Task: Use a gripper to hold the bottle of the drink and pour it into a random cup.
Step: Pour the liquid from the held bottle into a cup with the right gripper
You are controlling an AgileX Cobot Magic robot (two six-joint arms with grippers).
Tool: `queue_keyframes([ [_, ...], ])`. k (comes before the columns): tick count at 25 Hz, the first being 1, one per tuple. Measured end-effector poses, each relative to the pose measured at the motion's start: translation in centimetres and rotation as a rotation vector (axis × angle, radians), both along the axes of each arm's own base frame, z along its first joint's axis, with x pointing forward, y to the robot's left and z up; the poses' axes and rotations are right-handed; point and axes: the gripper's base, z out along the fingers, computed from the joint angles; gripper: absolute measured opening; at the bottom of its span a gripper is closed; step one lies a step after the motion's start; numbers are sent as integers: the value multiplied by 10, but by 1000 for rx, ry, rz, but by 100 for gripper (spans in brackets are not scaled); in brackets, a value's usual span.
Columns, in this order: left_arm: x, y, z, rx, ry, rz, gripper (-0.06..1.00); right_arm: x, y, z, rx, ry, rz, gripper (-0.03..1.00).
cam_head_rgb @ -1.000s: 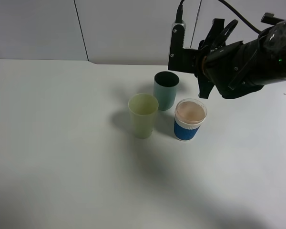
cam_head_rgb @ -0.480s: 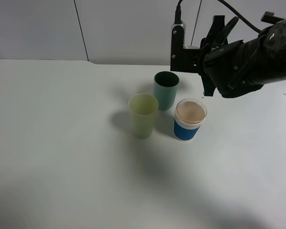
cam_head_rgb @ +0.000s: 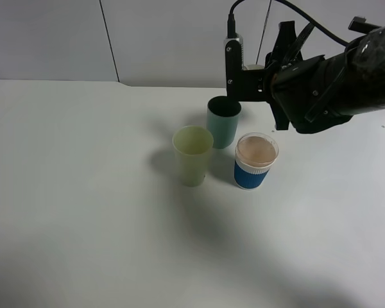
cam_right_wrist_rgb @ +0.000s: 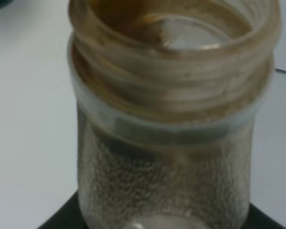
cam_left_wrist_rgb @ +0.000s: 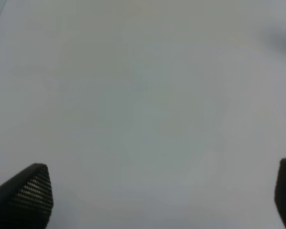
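Grips the bottle (cam_right_wrist_rgb: 167,143) tight in the right tool (cam_head_rgb: 276,76), raised clear of the tabletop (cam_head_rgb: 83,192), up behind the blue cup (cam_head_rgb: 251,176) and slightly to its right. Shows the capless neck close up in the right wrist view, with a brown film inside the rim and beaded droplets down the clear wall. Shows a pinkish-brown surface just under the blue cup's white rim. Crowds that cup on one side: a teal cup (cam_head_rgb: 222,125) just behind and left of it, a pale green cup (cam_head_rgb: 192,157) just to its left, with narrow gaps between. Leaves broad bare tabletop to the left of the blue cup and in front of it, with the back edge beyond the teal cup. Spreads the left tool (cam_left_wrist_rgb: 157,195) wide over plain tabletop; cannot place it against the blue cup.
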Motion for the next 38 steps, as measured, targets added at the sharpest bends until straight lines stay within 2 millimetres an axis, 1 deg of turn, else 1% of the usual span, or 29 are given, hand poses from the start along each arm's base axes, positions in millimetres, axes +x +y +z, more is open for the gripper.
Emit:
queue_keyframes([
  [13,0,0,0,0,0,0,93,0,-1,1,-71,0,17,36],
  [19,0,0,0,0,0,0,93,0,-2,1,-76,1,19,36],
  [23,0,0,0,0,0,0,93,0,-2,1,-72,0,17,36],
  [30,0,0,0,0,0,0,93,3,1,5,3,-25,-16,36],
  [38,0,0,0,0,0,0,93,4,0,3,-5,-29,-31,36],
])
